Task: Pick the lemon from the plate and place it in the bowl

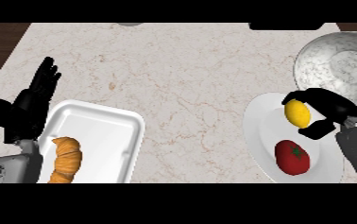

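We see the yellow oval lemon (298, 113) at three o'clock on the round white plate (261, 124), our right hand (326, 110) curled around it — beside a red tomato (292, 156). The speckled grey bowl (327, 62) sits at two o'clock. Our left hand (35, 100) rests open at nine o'clock, by a white rectangular tray (105, 128) holding a golden croissant (65, 159).

Round white plate (261, 124) at counter (181, 76) right edge; speckled grey bowl (327, 64) just behind it. On plate: yellow lemon (298, 113) toward back, red tomato (292, 157) in front (apart). Right hand (327, 107) curled round lemon. White rectangular tray (97, 128) front left, golden croissant (65, 159) in it; left hand (38, 93) beside tray's left.
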Tool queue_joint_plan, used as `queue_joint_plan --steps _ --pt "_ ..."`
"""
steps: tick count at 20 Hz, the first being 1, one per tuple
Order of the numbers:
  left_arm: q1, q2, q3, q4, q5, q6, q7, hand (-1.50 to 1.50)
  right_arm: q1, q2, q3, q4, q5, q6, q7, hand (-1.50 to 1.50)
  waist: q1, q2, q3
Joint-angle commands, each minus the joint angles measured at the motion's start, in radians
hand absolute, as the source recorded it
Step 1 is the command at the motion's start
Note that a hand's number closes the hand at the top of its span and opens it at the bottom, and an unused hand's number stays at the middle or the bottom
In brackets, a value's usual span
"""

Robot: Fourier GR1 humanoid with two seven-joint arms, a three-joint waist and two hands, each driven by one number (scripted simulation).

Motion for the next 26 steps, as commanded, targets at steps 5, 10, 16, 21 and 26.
queue_joint_plan --steps 5,10,16,21,26 --pt "0.012 0.009 0.035 -0.009 0.010 -0.034 -0.008 0.00 -0.105 0.083 -0.019 0.188 0.067 -0.082 -0.119 1.50 0.003 0.002 0.002" --pt "-0.023 -0.016 -0.008 -0.063 -0.051 0.011 0.093 0.00 -0.104 0.089 -0.040 0.198 0.100 -0.104 -0.131 1.50 0.000 0.001 0.002" --pt "-0.031 -0.007 0.040 0.037 -0.010 -0.029 0.000 0.00 -0.020 0.060 0.018 0.018 0.155 -0.157 -0.206 1.50 -0.011 -0.001 0.001" --pt "0.017 -0.082 -0.041 -0.054 -0.089 0.042 0.037 0.00 0.008 0.053 0.010 -0.069 0.179 -0.207 -0.247 1.50 -0.007 -0.001 0.002" --pt "0.000 -0.001 0.037 -0.062 -0.018 -0.029 0.079 0.00 0.060 -0.013 -0.079 -0.376 0.115 -0.136 -0.167 1.50 -0.020 -0.007 0.001"
